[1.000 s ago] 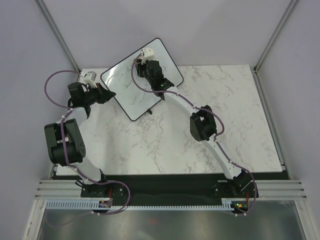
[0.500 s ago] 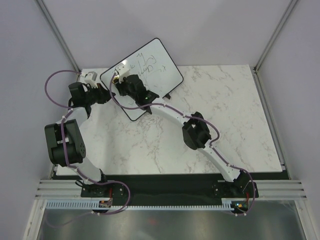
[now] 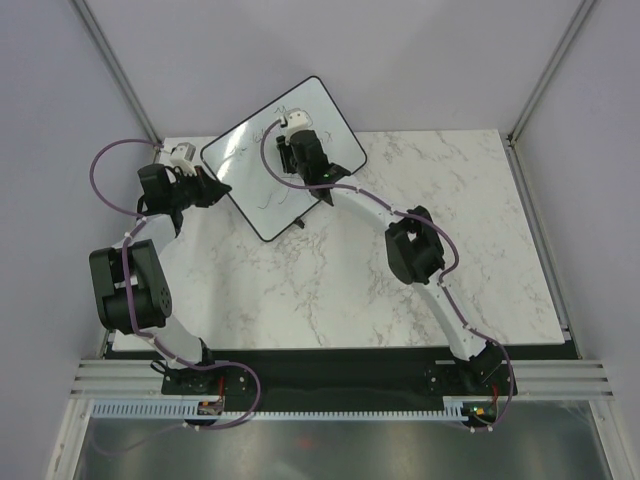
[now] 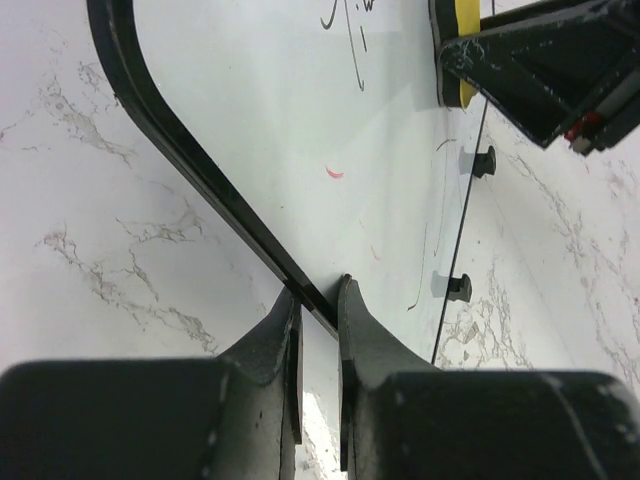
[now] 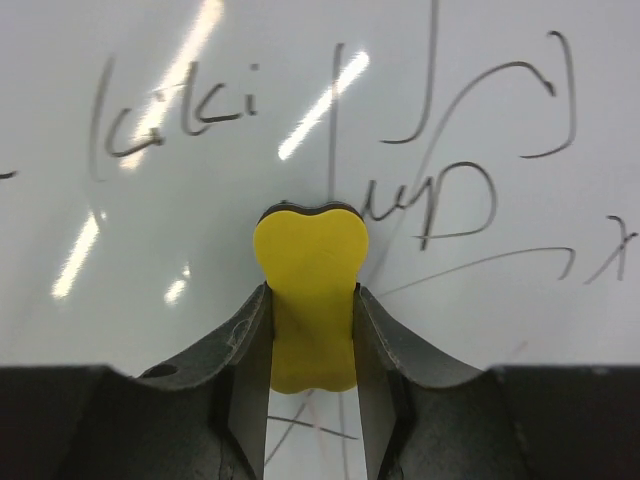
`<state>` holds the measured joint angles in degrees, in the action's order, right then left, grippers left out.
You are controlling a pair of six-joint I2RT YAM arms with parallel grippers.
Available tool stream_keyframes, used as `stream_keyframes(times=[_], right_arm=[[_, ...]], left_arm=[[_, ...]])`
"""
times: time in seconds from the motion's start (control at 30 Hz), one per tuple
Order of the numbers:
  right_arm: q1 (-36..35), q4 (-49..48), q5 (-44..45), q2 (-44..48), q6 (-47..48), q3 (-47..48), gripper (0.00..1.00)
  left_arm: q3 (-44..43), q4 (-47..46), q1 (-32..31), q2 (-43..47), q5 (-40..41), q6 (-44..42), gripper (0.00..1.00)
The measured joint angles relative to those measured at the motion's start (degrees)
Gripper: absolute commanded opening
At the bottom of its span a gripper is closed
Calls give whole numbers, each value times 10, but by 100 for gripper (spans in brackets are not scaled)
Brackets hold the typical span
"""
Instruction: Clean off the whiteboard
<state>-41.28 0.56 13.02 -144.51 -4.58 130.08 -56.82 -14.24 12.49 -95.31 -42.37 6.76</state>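
– Marble-veined white tabletop between grey walls, and over its far left corner the large glossy white rectangular whiteboard with the thin black rim stands tilted. Who's got it?
– Left gripper, jaws nearly together, nipping just that rim on the board's left edge. Thin hold, that
– And the right gripper?
– Clamped on a yellow-backed, bone-shaped eraser with a dark pad beneath, nose against the board, right among the grey handwritten writing
– So where's the danger?
– Push too hard and I reckon the board pivots about that one pinch point, or skids on its two small black feet. The rim could pop out of the jaws
– And the eraser itself?
– Held by its waist only, so a sideways drag might twist it in the grip and leave streaks. Plenty of ink to clear, plus a small red mark lower down that a hasty pass would miss
– Arms clashing?
– Possible: a stroke toward the left edge brings the right wrist close to the holding fingers
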Motion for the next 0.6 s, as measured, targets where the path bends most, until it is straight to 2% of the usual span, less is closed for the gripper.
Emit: stream_keyframes(times=[0.1,0.2,0.5,0.6], right_arm=[[14,9,14,0,1,0,0],[-1,17,26,-6,16,14,0],[-118,21,13,-34,71,69,0],[-132,42,45,-52,97,101,0]], left_arm=[[0,0,0,0,-2,0,2],[0,2,0,0,-1,0,2],[0,5,0,1,0,-3,2],[0,8,2,1,8,-7,2]])
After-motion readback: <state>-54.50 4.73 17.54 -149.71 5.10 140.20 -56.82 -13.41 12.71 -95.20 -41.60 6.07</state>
